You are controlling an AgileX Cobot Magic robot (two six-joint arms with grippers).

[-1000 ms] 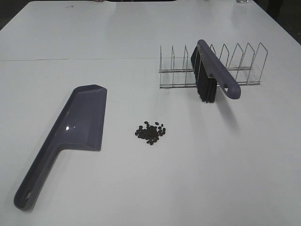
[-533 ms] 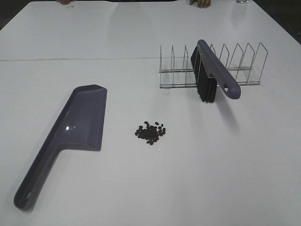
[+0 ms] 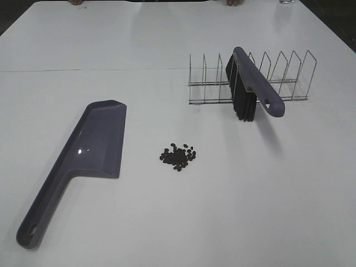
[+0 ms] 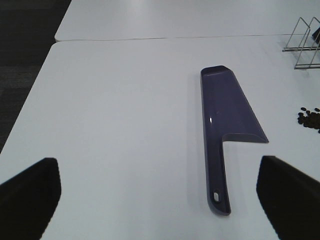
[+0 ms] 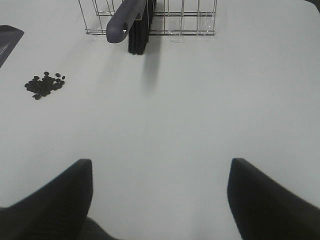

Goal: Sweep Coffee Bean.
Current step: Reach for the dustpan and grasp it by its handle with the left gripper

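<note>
- At table (image 3: 167, 222) centre, overhead view: coffee bean (image 3: 178, 156) pile lay with dustpan (image 3: 94, 144) at 9 o'clock, brush (image 3: 253, 89) in wire rack (image 3: 289, 83) at 1 o'clock.
- Left wrist view: left gripper (image 4: 157, 172) jaws stood apart, unloaded.
- Right wrist view: right gripper (image 5: 160, 165) jaws stood apart, unloaded.

The fingers (image 4: 30, 197) are blunt, plain, matte black.

End effectors (image 4: 157, 167) (image 5: 160, 165) spread apart, empty — left wider
</note>
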